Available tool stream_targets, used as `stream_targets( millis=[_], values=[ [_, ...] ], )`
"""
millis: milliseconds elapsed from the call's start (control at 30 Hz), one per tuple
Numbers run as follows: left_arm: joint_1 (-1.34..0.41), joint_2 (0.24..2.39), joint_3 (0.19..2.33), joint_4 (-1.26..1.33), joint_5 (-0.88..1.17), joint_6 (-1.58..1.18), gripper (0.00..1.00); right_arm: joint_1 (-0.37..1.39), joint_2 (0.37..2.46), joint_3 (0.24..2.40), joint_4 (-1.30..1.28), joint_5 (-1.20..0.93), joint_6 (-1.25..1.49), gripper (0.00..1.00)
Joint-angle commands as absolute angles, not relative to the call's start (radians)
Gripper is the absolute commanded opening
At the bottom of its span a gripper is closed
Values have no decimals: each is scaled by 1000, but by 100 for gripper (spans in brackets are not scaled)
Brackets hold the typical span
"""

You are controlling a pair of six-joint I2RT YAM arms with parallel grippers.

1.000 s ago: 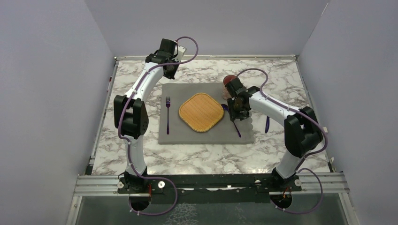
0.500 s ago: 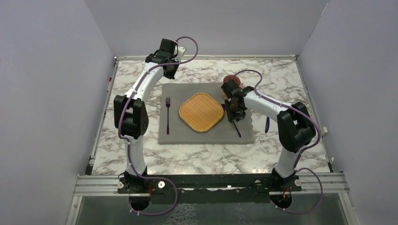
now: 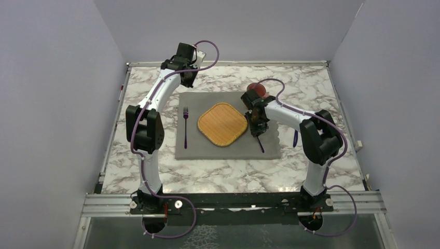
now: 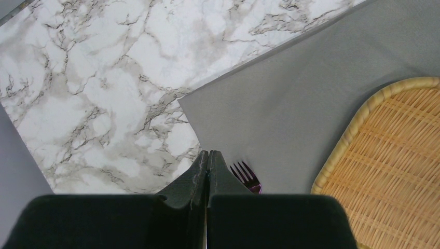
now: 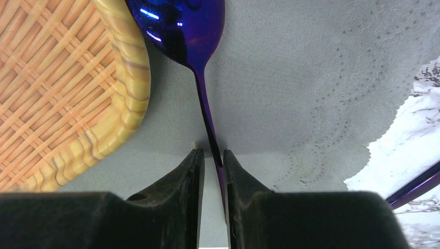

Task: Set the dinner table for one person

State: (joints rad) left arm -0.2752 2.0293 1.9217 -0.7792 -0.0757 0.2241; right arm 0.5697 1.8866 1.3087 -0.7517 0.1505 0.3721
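Observation:
The marble dinner table (image 3: 218, 174) carries a grey placemat (image 3: 197, 148) with a woven square plate (image 3: 222, 123) in the middle. A purple fork (image 3: 185, 127) lies left of the plate. A blue-purple spoon (image 3: 261, 145) lies on the mat right of the plate. My right gripper (image 3: 257, 127) is low over it. In the right wrist view the jaws (image 5: 212, 151) stand narrowly open around the spoon's handle (image 5: 205, 104), which touches only the right finger. My left gripper (image 3: 184, 82) is shut and empty above the mat's far left corner, with the fork's tines (image 4: 248, 177) just beside it.
A red cup (image 3: 257, 88) stands at the mat's far right corner, behind my right wrist. A purple knife (image 3: 295, 137) lies on the marble right of the mat and shows in the right wrist view (image 5: 415, 187). Grey walls enclose the table on three sides.
My right arm has swung left, bringing the gripper closer to the plate's right edge; the spoon's handle end has shifted slightly left. The left arm has not moved.

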Motion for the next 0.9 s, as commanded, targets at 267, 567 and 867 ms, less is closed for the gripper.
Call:
stream_targets(
  millis=[267, 567, 867],
  values=[
    [-278, 1983, 1910, -768, -80, 213, 0, 578, 1902, 1326, -764, 214, 401, 4],
    [-278, 1981, 1906, -768, -72, 209, 0, 577, 1833, 1280, -779, 242, 439, 1],
    [-278, 1977, 1892, -767, -60, 204, 0, 577, 1770, 1290, -770, 164, 430, 1]
  ],
)
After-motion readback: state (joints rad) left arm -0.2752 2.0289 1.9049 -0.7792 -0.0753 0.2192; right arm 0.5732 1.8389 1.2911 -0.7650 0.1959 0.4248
